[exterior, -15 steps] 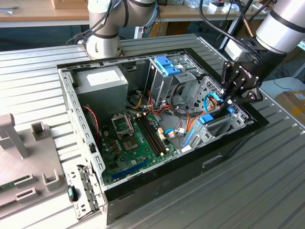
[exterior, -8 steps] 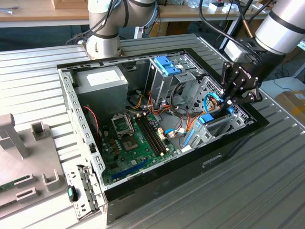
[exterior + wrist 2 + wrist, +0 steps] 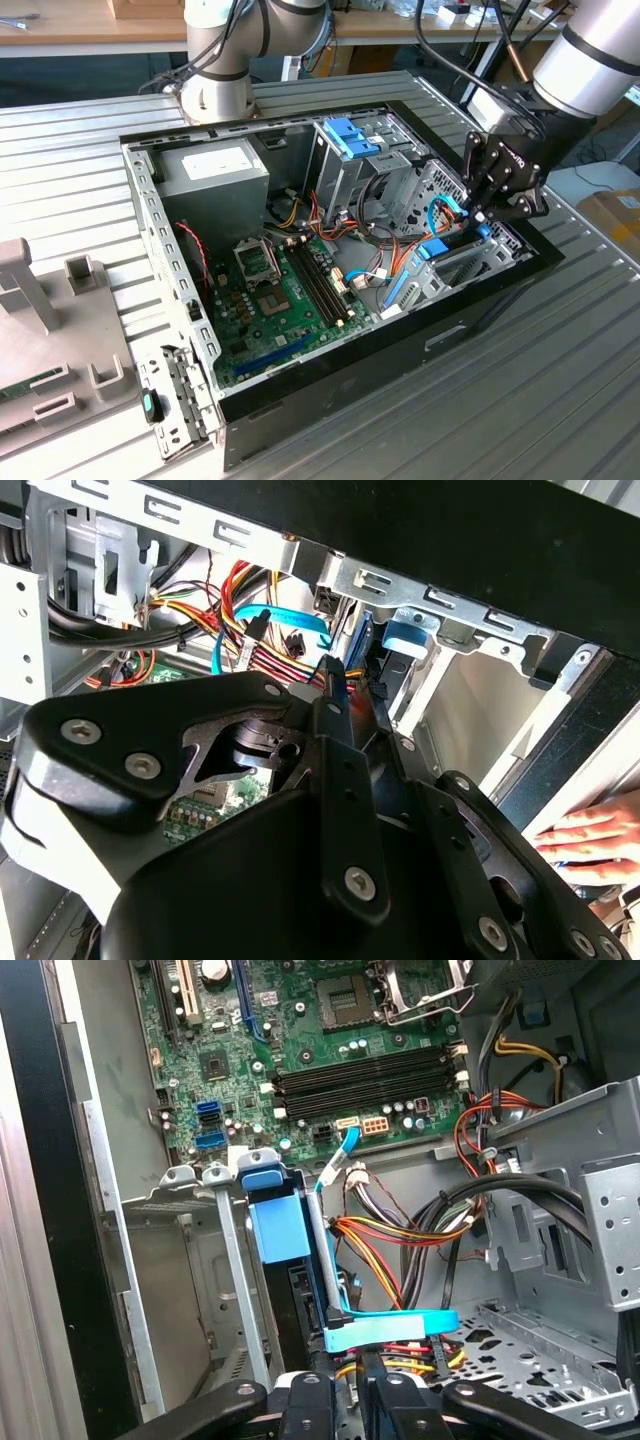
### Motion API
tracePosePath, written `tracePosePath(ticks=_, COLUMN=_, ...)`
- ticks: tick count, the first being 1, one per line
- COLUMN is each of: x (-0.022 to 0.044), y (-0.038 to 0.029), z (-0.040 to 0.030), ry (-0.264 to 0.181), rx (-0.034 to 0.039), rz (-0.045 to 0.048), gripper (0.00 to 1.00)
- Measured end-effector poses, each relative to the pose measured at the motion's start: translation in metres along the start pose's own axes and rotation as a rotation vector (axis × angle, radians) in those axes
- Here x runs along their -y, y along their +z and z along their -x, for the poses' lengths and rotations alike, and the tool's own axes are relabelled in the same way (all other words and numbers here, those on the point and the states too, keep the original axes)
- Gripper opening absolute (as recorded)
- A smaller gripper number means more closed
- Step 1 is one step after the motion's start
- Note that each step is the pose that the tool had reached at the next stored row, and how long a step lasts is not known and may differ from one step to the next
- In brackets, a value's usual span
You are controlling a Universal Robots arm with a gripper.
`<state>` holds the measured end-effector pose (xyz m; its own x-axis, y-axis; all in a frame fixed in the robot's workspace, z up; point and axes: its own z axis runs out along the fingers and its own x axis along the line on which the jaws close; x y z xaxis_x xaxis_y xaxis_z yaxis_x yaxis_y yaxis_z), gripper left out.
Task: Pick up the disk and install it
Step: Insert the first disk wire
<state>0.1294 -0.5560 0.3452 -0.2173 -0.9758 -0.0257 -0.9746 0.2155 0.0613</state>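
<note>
The disk [image 3: 282,1228] stands (blue-railed) in the drive bay [image 3: 205,1260].

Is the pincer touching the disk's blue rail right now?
Touching. In the first wrist view the pincer meets the light blue rail of the disk, which stands in its bay; the black fingertips overlap that rail with no gap.

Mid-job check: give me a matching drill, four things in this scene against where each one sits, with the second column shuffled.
Things:
1. disk
2. power supply box
3. motherboard
4. person's hand

Places:
A. lying flat on the floor of the case, green
B. outside the case wall
C. standing on edge in the drive bay, by the pincer
D. in a case corner, white label on top

Pairs: 1-C, 2-D, 3-A, 4-B
</note>
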Motion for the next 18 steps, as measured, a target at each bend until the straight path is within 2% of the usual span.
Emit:
tracePosePath(ticks=5, x=-0.0004, y=0.0004, z=-0.0002, ry=0.0, rx=0.0009, rz=0.0002, gripper=0.24)
tracePosePath(ticks=7, x=-0.0008, y=-0.0071, z=0.0, ry=0.0, rx=0.0005, rz=0.0001, gripper=0.24)
tracePosePath(ticks=10, x=-0.0011, y=-0.0128, z=0.0002, ry=-0.002, rx=0.0011, rz=-0.0004, gripper=0.24)
tracePosePath(ticks=12, x=-0.0012, y=-0.013, z=0.0001, ry=-0.019, rx=0.0004, rz=-0.0014, gripper=0.24)
tracePosePath(ticks=15, x=-0.0013, y=-0.0131, z=0.0, ry=-0.075, rx=-0.0023, rz=-0.0028, gripper=0.24)
tracePosePath(ticks=18, x=-0.0029, y=-0.0131, z=-0.0002, ry=-0.087, rx=-0.0023, rz=-0.0065, gripper=0.24)
